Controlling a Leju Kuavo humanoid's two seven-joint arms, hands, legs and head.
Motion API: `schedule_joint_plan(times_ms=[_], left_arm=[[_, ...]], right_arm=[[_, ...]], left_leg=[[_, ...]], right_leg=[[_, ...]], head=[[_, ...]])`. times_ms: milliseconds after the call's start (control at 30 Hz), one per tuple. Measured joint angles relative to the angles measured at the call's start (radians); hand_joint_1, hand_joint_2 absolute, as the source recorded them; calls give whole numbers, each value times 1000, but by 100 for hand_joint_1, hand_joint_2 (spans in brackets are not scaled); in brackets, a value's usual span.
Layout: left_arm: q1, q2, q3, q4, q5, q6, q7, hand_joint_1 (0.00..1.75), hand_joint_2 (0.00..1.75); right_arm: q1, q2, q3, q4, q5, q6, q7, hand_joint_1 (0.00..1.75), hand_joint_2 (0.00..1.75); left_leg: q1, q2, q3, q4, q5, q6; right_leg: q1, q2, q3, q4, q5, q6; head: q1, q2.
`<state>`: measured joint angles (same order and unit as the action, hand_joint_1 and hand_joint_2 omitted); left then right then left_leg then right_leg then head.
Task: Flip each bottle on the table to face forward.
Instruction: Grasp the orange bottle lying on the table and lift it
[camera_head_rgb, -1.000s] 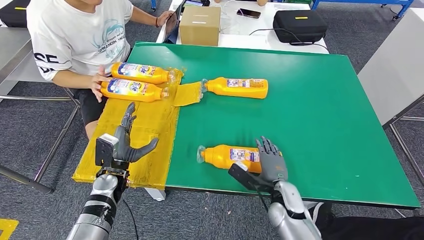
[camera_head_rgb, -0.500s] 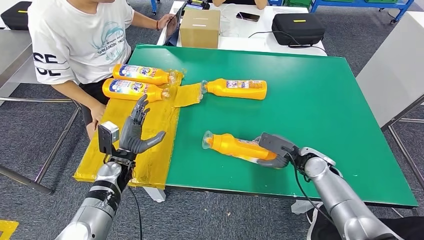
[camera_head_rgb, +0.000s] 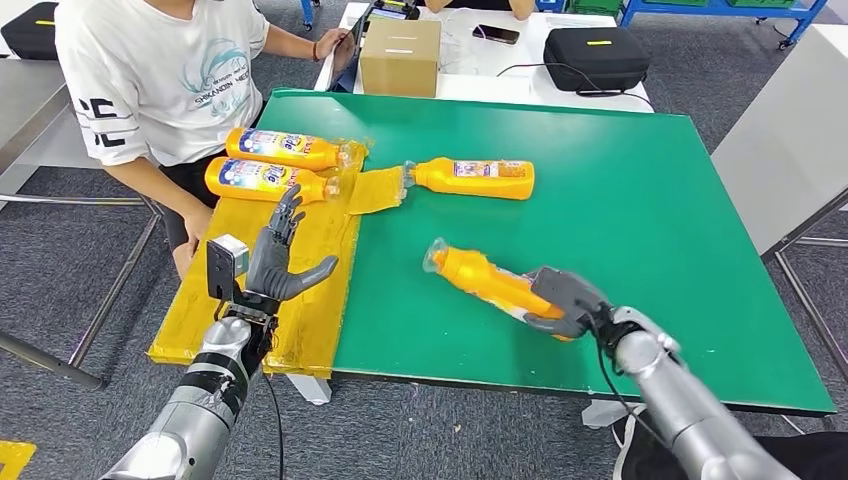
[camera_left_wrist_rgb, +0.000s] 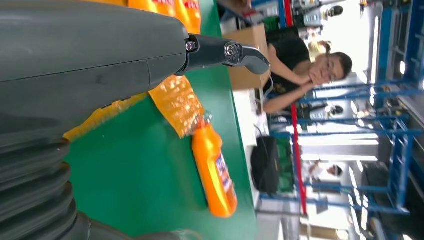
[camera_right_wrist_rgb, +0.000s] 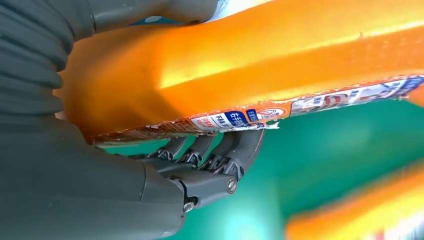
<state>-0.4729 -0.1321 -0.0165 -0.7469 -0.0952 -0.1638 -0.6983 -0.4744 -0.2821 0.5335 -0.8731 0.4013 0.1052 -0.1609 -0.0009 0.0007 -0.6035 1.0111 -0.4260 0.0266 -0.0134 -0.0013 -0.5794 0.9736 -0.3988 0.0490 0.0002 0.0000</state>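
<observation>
My right hand (camera_head_rgb: 562, 300) gripping the tilted orange bottle (camera_head_rgb: 485, 281) at its base, cap end away from the hand, my left hand (camera_head_rgb: 275, 262) spread wide, holding nothing

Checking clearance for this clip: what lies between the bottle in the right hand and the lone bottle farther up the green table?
Head view: only bare green table between the held bottle in the right hand and the far bottle.
</observation>
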Motion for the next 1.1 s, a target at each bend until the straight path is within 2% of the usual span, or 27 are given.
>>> schedule_joint_plan(times_ms=[67, 133, 233, 433, 667, 800, 1000, 1100], left_arm=[[2, -1, 1, -1, -11, 32, 4, 0, 175], [7, -5, 1, -5, -19, 53, 14, 0, 175], [13, -16, 1, -18, -28, 78, 38, 0, 175], [16, -39, -13, -25, -10, 96, 92, 0, 175], [16, -50, -70, -25, 60, 10, 141, 0, 175], [16, -52, -89, -25, 85, -28, 158, 0, 175], [16, -51, -136, -24, 154, -169, 180, 0, 175], [16, -52, -171, -25, 148, -167, 175, 0, 175]], right_arm=[[47, 54, -10, -41, 59, -149, 6, 175, 175], [87, 107, -19, -77, 108, -248, 11, 175, 175], [140, 184, -38, -129, 129, -333, -6, 175, 175], [177, 334, -92, -176, 82, -477, -120, 175, 175], [164, 441, -104, -163, 24, -520, -200, 175, 175], [155, 467, -104, -148, 18, -532, -216, 175, 175], [112, 492, -101, -97, 12, -539, -251, 175, 175], [86, 509, -87, -51, 29, -527, -260, 175, 175]], left_leg=[[0, 1, 0, 0, 0, 0], [1, 2, -1, 0, 0, -1], [2, 1, -4, 0, 0, -2], [2, 1, -12, 0, 2, -4], [2, 0, -16, 0, 2, -4], [2, 0, -17, 0, 2, -4], [2, 0, -17, 0, 2, -4], [2, 0, -17, 0, 2, -4]], right_leg=[[0, 0, -1, 0, 0, 0], [1, 1, -3, 0, 0, 0], [2, 0, -5, 1, 0, 0], [2, 0, -14, 3, 0, 0], [2, 0, -17, 3, 0, 0], [2, 0, -18, 3, 0, 0], [2, 0, -18, 3, 0, 0], [2, 0, -18, 3, 0, 0]], head=[[0, 0], [0, 0], [0, 0], [0, 0], [0, 0], [0, 0], [0, 0], [0, 0]])
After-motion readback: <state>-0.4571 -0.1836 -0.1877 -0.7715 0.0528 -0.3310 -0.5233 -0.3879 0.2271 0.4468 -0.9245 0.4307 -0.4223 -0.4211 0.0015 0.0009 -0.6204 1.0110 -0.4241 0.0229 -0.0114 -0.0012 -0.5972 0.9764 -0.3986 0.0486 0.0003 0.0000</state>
